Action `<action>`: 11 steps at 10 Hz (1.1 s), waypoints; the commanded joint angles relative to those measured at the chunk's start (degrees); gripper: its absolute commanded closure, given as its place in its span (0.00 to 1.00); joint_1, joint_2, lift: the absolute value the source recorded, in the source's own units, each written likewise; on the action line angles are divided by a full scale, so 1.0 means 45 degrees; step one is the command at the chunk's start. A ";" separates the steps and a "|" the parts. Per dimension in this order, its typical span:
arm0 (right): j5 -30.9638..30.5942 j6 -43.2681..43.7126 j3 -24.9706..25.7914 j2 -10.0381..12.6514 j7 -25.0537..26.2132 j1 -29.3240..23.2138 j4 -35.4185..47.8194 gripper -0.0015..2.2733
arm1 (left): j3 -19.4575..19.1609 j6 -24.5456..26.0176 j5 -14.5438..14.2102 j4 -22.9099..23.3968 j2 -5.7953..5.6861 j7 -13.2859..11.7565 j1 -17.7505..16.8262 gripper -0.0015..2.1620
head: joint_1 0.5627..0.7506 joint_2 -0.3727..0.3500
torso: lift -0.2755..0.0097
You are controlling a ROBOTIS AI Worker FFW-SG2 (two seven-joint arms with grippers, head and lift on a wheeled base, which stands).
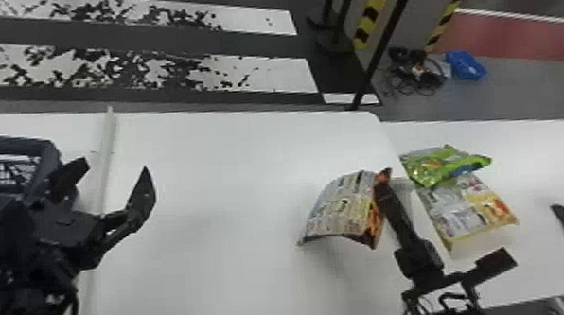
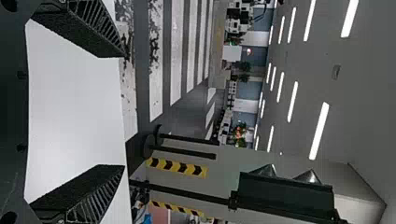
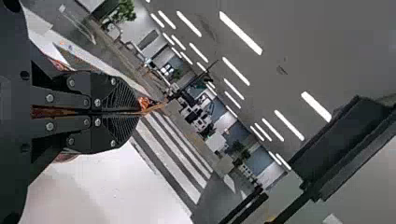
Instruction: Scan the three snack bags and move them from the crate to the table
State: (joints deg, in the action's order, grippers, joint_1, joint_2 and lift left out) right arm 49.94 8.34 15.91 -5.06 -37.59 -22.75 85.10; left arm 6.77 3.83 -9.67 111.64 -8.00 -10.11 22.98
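The green bag (image 1: 438, 163) looks like glossy, wrinkled plastic. The crate (image 1: 47, 150) seems of matt plastic. The bench (image 1: 211, 174) has a smooth, slightly shiny surface.

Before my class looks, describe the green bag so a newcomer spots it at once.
Find the white table on the robot's right. There, the green bag lies farther from the robot than the yellow-edged bag. Its bright green sets it apart from that neighbour and from the orange-edged bag in the right claw.

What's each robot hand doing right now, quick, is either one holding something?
Left gripper: open, fingers wide apart, nothing held.
Right gripper: closed, holding the orange-edged snack bag.
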 commanded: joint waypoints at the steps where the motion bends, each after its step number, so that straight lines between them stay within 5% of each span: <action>1: -0.2349 0.0226 -0.0332 0.0088 0.1205 -0.1057 0.1695 0.00 | 0.0116 -0.0039 0.0001 -0.0024 0.0000 0.0000 -0.0049 0.01 | 0.70 0.15 | 0.75; 5: -0.4985 -0.0321 -0.0800 0.0088 0.4213 -0.1819 0.2476 0.03 | 0.0233 -0.0156 0.0001 -0.0005 0.0000 -0.0058 0.0088 0.01 | 0.70 0.16 | 0.75; 9: -0.6743 -0.2821 -0.0664 -0.0263 0.4330 -0.2542 0.5172 0.03 | 0.0253 -0.0351 0.0001 0.0171 -0.0019 -0.0058 0.0361 0.01 | 0.70 0.17 | 0.75; 10: -0.6841 -0.4462 -0.0644 -0.0322 0.3256 -0.2991 0.6304 0.13 | 0.0253 -0.0351 0.0001 0.0171 -0.0019 -0.0058 0.0401 0.01 | 0.70 0.19 | 0.75; 11: -0.7017 -0.6883 -0.0703 -0.0322 0.3022 -0.3303 0.7437 0.45 | 0.0273 -0.0390 0.0020 0.0171 -0.0019 -0.0039 0.0420 0.01 | 0.70 0.21 | 0.75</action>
State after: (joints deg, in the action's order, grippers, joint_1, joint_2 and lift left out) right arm 18.88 -16.11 12.92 -6.46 -23.96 -36.68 115.34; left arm 7.97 2.14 -9.60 112.41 -8.09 -10.31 24.79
